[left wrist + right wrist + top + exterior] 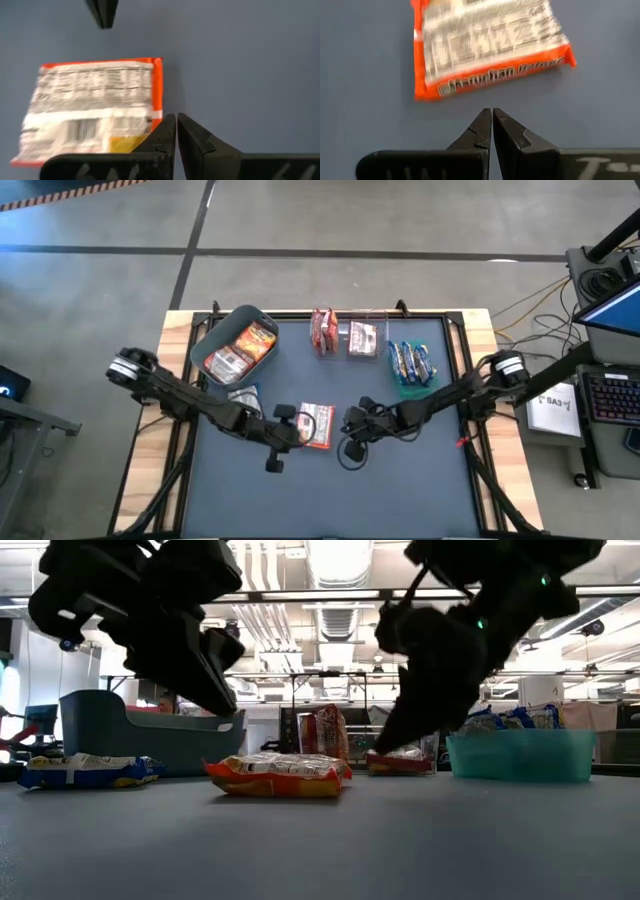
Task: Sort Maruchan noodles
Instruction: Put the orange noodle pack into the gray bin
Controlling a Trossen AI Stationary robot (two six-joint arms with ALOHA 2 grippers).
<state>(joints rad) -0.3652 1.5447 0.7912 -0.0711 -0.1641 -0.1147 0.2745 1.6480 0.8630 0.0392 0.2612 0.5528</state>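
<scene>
The left gripper (175,120) has its fingers pressed together and holds nothing. It hangs over the middle of the table (400,490), just beside one corner of the orange packet (317,425). The right gripper (492,115) is likewise shut and empty. It hangs on the opposite side of the same packet, near but not touching.

The orange packet lies flat on the table with its printed back facing up. In the high view its long axis runs roughly from the near edge of the table toward the far edge, so each gripper faces a long side or a corner instead of the narrow end. The left gripper appears slightly nearer; its fingertip overlaps the packet's edge in the left wrist view.

A blue-and-white packet (243,398) lies loose behind the left arm, close to the grey bin (215,330).

Farther back, the grey bin holds orange packets, the clear bin (383,317) holds maroon ones, and the green bin (414,390) holds blue ones.

Either gripper must open before it can grasp. The orange packet probably belongs in the grey bin, which lies on the left arm's side.
</scene>
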